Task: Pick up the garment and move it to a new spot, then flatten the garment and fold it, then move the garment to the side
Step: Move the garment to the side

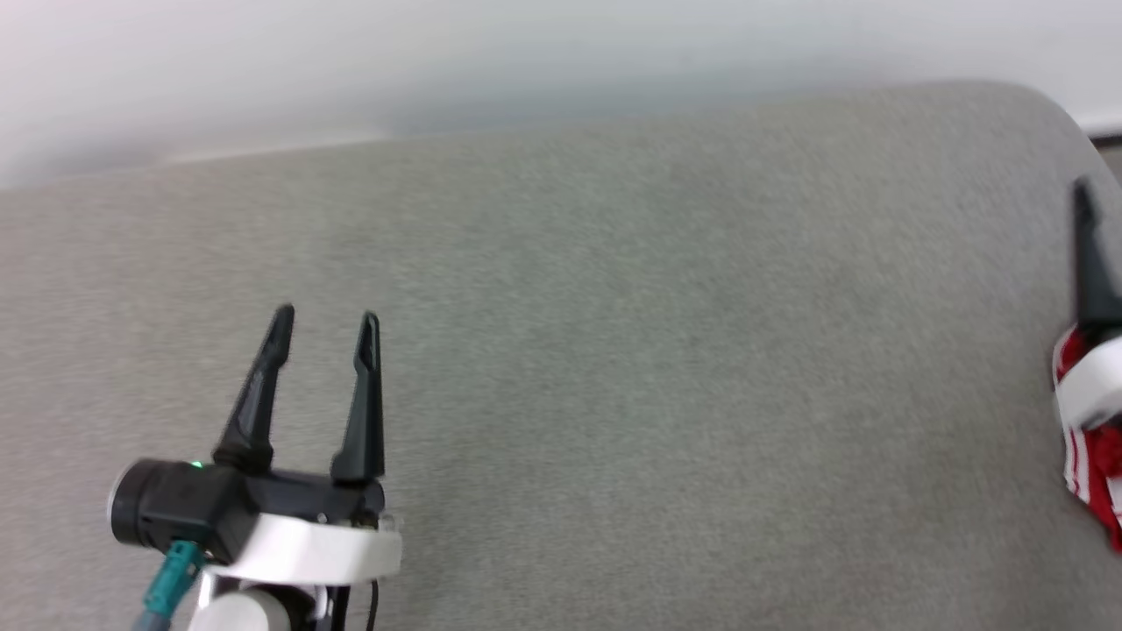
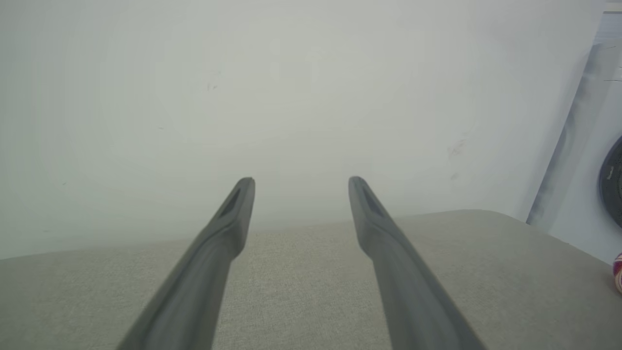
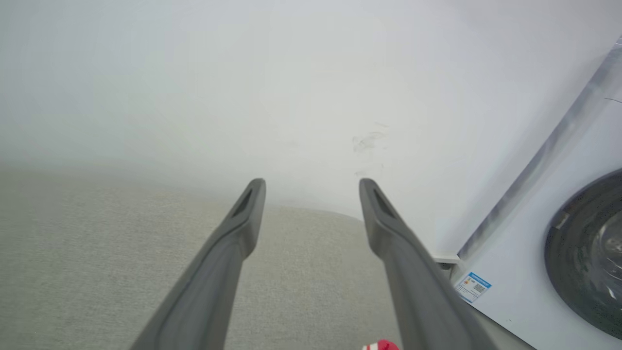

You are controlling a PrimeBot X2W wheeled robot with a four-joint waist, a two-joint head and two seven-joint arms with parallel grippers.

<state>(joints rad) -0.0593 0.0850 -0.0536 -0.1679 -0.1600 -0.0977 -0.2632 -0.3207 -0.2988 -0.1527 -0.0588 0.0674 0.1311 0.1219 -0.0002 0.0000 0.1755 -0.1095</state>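
Head view: the left pincer hovers over the lower left part of a desk covered in grey fabric, with its two dark fingers spread apart and nothing between them. The left wrist view confirms this state: both fingers stand wide, pointing across the bare grey surface toward a white wall. In the right wrist view, the right pincer is likewise spread wide and holds nothing. Its fingers point toward the rounded far corner of the desk and the wall behind it. A white washing machine with a dark round door stands just beside that end of the desk. The garment appears at the right margin of the head view as a bunched mass of red cloth with white and red stripes, lying near the right end of the desk. One dark finger of the right pincer rises above it there. Whether the pincer body touches the cloth cannot be told. A small red and white part of the garment also shows at the bottom edge of the right wrist view, below the fingers.
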